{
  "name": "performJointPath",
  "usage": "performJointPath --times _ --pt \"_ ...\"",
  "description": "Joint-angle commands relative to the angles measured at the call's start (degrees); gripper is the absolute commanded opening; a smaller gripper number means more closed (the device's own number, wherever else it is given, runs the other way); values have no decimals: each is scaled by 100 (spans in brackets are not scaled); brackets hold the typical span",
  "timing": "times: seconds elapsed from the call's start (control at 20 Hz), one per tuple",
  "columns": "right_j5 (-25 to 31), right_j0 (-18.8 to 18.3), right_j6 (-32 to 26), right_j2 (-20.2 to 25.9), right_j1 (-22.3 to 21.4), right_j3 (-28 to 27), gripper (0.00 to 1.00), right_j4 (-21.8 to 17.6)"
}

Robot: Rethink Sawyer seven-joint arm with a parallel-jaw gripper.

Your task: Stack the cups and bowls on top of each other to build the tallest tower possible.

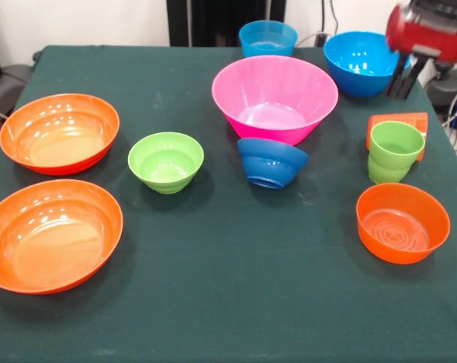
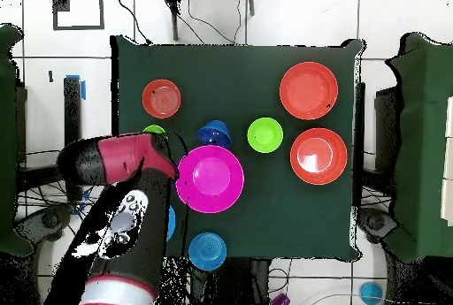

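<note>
Orange cup point(image 1: 399, 122) on its side – long axis left-right, green cup point(image 1: 394, 151) upright, end effector point(image 1: 404, 82) state unclear

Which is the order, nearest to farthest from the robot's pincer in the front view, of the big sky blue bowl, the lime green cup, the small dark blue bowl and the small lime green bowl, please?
From the pincer, at the table's top right:
1. Big sky blue bowl, right beside it.
2. Lime green cup, below it at the right edge.
3. Small dark blue bowl, tilted, mid-table.
4. Small lime green bowl, left of centre.
</note>
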Motion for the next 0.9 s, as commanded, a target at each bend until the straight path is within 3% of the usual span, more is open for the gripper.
performJointPath --times 0.05,0.45,0.9 --pt "29 341 373 172 -914 1276 0 -362" --pt "-47 498 347 132 -1360 1740 0 -380" --pt "-462 412 332 215 -1428 2116 0 -408"
